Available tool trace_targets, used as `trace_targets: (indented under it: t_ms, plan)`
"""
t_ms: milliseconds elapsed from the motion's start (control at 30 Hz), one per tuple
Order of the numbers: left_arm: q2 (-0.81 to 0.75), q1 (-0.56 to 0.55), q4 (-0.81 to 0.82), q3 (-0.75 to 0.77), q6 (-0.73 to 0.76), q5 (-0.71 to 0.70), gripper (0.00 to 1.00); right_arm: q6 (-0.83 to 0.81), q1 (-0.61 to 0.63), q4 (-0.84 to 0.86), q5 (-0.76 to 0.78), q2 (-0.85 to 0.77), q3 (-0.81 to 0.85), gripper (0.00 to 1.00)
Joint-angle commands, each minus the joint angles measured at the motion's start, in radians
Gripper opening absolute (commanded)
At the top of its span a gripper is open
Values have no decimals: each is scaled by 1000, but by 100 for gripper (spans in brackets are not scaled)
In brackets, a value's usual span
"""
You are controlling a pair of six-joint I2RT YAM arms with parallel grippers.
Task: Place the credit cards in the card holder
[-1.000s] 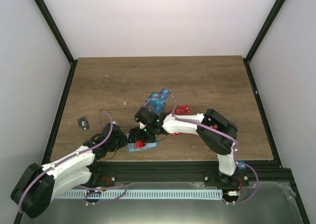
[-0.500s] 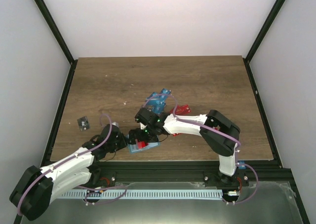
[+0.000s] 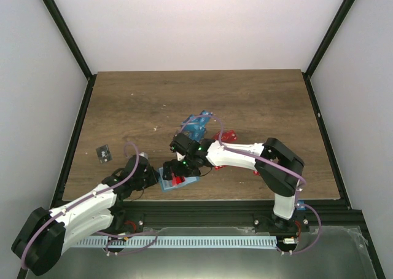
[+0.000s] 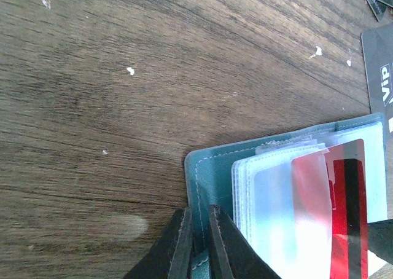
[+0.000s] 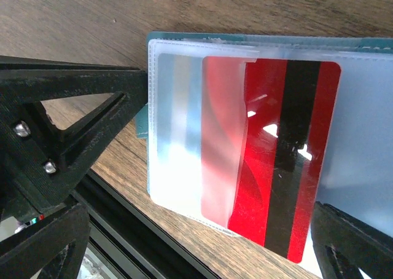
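Observation:
The teal card holder lies open near the table's front edge, its clear sleeves facing up. My left gripper is shut on the holder's left edge. A red credit card with a black stripe sits about halfway inside a clear sleeve; it also shows as the red card in the left wrist view. My right gripper stands open over the card, one fingertip on each side, not touching it. More credit cards lie behind: a blue pile and red ones.
A black card lies alone at the left of the table, and another black card marked VIP lies just beyond the holder. The black front rail runs right beside the holder.
My right gripper has opened wider over the red card, which stays in the sleeve. The left gripper has kept its grip on the holder.

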Motion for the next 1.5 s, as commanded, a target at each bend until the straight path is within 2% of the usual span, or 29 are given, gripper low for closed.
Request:
trace_targets:
  t_ms: [0, 400, 767, 933, 1200, 1467]
  plan:
    - [2, -5, -22, -12, 13, 9, 11, -9, -5, 36, -14, 15, 17, 99]
    - [0, -5, -12, -19, 15, 15, 10, 4, 28, 98, -80, 105, 75, 93]
    - [4, -5, -5, -19, 16, 19, 11, 1, 52, 121, -126, 112, 108, 92]
    - [-29, -5, -26, -12, 18, 22, 11, -15, 45, 90, -75, 59, 72, 93]
    - [-143, -5, -115, 26, 8, -8, 21, -36, -3, 43, -31, -123, -39, 93]
    - [-126, -5, -137, 96, 26, -45, 31, -76, -158, 2, 54, -236, -100, 93]
